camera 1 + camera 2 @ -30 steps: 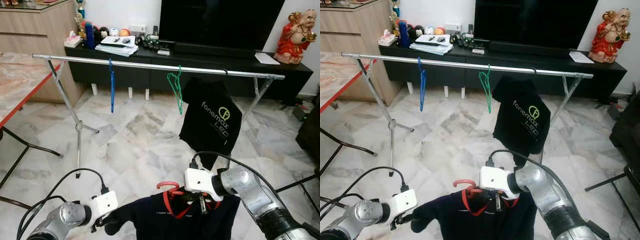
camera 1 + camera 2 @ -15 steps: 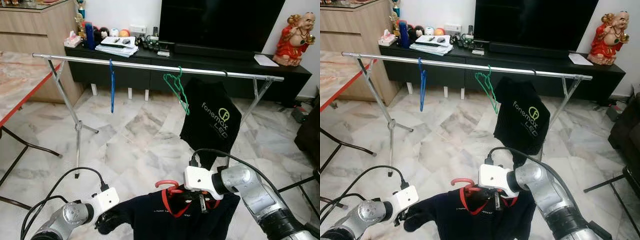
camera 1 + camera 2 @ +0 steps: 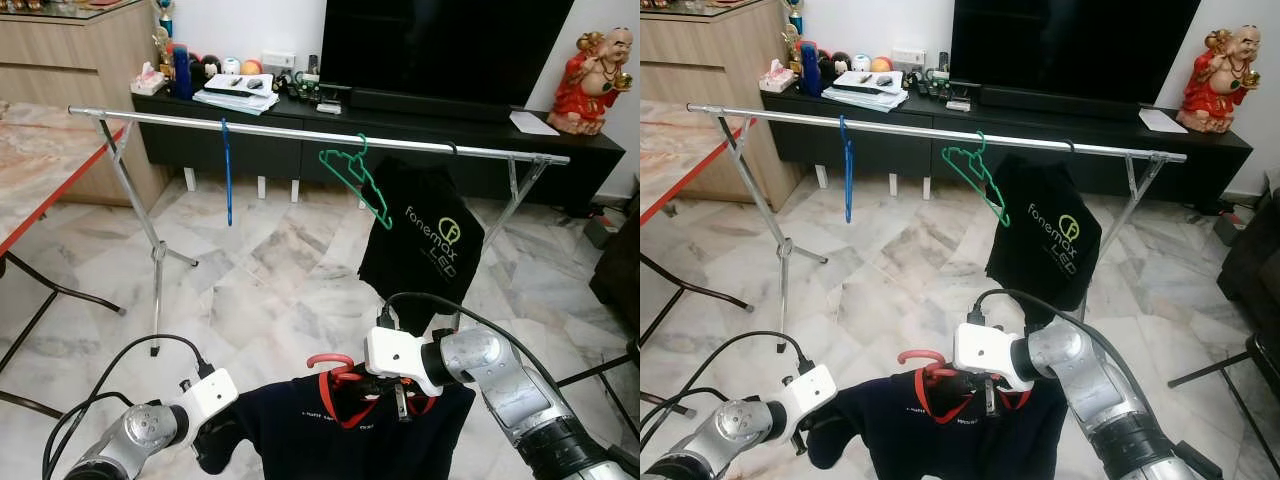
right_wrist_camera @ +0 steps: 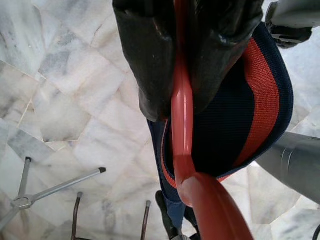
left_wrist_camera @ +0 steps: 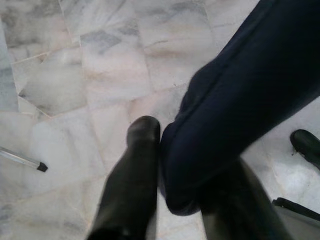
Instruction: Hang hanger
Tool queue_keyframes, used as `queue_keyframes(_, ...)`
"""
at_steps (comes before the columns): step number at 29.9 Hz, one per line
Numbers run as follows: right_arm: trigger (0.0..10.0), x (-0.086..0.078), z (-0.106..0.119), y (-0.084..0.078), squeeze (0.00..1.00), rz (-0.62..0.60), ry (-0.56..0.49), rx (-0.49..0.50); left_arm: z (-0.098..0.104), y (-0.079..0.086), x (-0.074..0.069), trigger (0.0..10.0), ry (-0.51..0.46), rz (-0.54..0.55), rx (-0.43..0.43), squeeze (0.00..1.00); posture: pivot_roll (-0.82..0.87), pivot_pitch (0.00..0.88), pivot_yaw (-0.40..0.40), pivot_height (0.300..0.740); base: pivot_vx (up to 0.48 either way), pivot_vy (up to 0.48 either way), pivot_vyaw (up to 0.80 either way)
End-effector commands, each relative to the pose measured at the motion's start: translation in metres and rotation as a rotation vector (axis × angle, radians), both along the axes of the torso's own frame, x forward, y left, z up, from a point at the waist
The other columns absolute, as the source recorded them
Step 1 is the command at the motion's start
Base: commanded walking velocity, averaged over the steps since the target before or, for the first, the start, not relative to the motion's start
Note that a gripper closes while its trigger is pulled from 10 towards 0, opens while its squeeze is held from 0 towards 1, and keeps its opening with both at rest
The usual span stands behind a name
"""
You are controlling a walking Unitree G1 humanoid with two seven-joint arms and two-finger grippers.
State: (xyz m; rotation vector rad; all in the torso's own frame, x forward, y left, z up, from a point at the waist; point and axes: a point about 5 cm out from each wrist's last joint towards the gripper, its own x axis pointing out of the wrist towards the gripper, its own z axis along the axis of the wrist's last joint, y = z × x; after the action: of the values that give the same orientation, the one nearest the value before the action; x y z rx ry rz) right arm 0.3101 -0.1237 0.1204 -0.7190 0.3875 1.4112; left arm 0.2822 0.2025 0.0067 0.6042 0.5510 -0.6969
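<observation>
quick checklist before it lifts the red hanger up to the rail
1. Right hand shut on the red hanger: ok.
2. Left hand pinching the navy shirt sleeve: ok.
3. Shirt collar seated on the hanger: ok, as far as the right wrist view shows.
4. Hook free and clear of cloth: ok.
5. Open stretch of rail between the blue hanger and green hanger: ok.
6. Green hanger hanging straight: not ok, it sits tilted toward the black shirt.
</observation>
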Motion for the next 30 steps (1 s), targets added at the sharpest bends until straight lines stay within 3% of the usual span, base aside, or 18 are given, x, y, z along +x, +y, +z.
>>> queue_keyframes(1, 10.0, 0.001, 0.003, 0.002, 0.0, 0.004, -0.013, 0.011, 0.001, 0.003, 0.001, 0.0, 0.002, 0.007, 0.007, 0.0, -0.03, 0.0, -0.06, 0.74, 0.0, 0.0, 0.0)
queue_keyframes(11, 10.0, 0.002, -0.003, -0.001, 0.0, -0.012, -0.009, -0.021, 0.001, 0.007, 0.0, 0.0, 0.0, 0.012, 0.012, 0.0, -0.02, 0.0, -0.056, 0.74, 0.0, 0.0, 0.0)
queue_keyframes(20, 10.0, 0.01, -0.022, -0.03, 0.0, -0.119, -0.034, -0.237, 0.009, 0.021, 0.006, 0.0, -0.051, 0.087, 0.041, 0.0, -0.02, 0.0, -0.058, 0.74, 0.0, 0.0, 0.0)
queue_keyframes(26, 10.0, 0.014, -0.025, -0.042, 0.0, -0.182, -0.047, -0.275, 0.01, 0.026, 0.007, 0.0, -0.063, 0.112, 0.054, 0.0, -0.02, 0.0, -0.057, 0.74, 0.0, 0.0, 0.0)
queue_keyframes(30, 10.0, 0.016, -0.023, -0.046, 0.0, -0.211, -0.045, -0.264, 0.012, 0.036, 0.01, 0.0, -0.086, 0.186, 0.106, 0.0, -0.02, 0.0, -0.054, 0.74, 0.0, 0.0, 0.0)
